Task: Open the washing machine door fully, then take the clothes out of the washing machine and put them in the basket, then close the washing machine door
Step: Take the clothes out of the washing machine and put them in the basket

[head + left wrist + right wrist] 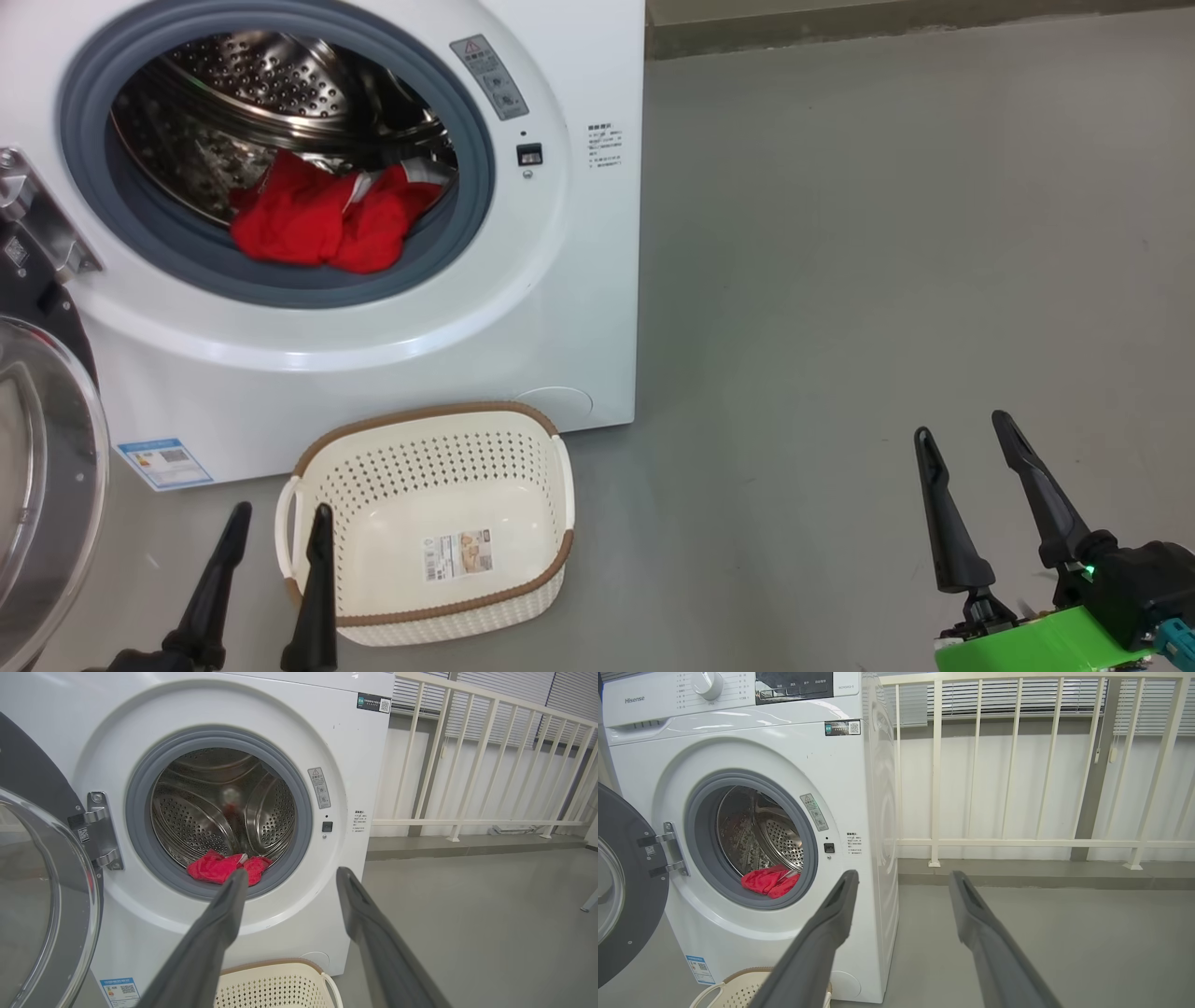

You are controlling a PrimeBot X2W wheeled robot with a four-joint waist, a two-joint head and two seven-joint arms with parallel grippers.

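The white washing machine stands with its round black-rimmed door swung open to the left. Red clothes lie at the front of the steel drum against the grey ring; they also show as red clothes and red clothes. The cream basket sits on the floor in front of the machine, with nothing but a paper label inside. My left gripper is open beside the basket's left handle. My right gripper is open over bare floor, well right of the machine.
Grey floor spreads to the right of the machine. A cream railing on a low kerb runs along the wall behind. The open door takes up the space left of the basket.
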